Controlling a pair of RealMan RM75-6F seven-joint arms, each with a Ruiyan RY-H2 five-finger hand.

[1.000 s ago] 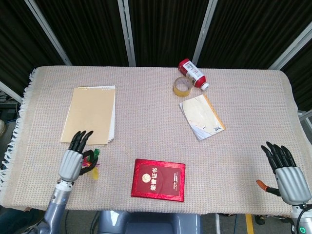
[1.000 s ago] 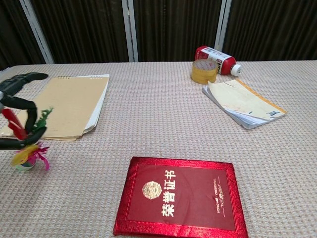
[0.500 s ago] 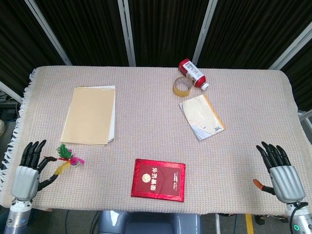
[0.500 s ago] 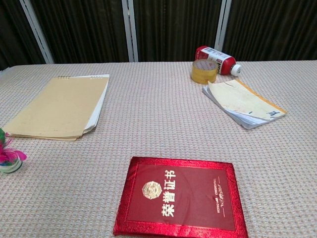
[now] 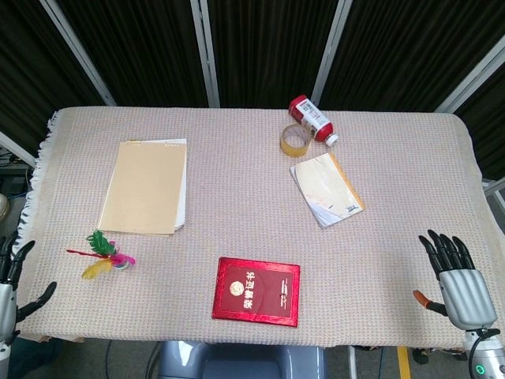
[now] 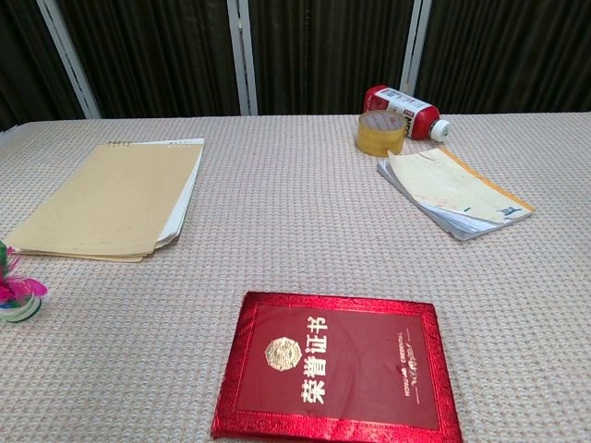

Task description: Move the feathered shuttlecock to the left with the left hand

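Observation:
The feathered shuttlecock (image 5: 106, 258), with green, red, yellow and pink feathers, lies free on the woven cloth at the front left, just below the tan notepad. The chest view catches only part of the shuttlecock (image 6: 17, 293) at its left border. My left hand (image 5: 11, 284) sits at the frame's far left edge, off the table's front corner, fingers spread, holding nothing, well apart from the shuttlecock. My right hand (image 5: 458, 280) hovers at the front right corner, fingers spread and empty. Neither hand appears in the chest view.
A tan notepad (image 5: 147, 185) lies at the left. A red certificate folder (image 5: 257, 290) lies front centre. A tape roll (image 5: 296, 140), a red bottle (image 5: 311, 118) on its side and a booklet (image 5: 325, 188) are at the back right. The table (image 5: 237, 158) has a woven cloth.
My left hand let go of the shuttlecock and drew back left and off the front corner. The shuttlecock now lies further left than a second ago. The right hand barely shifted.

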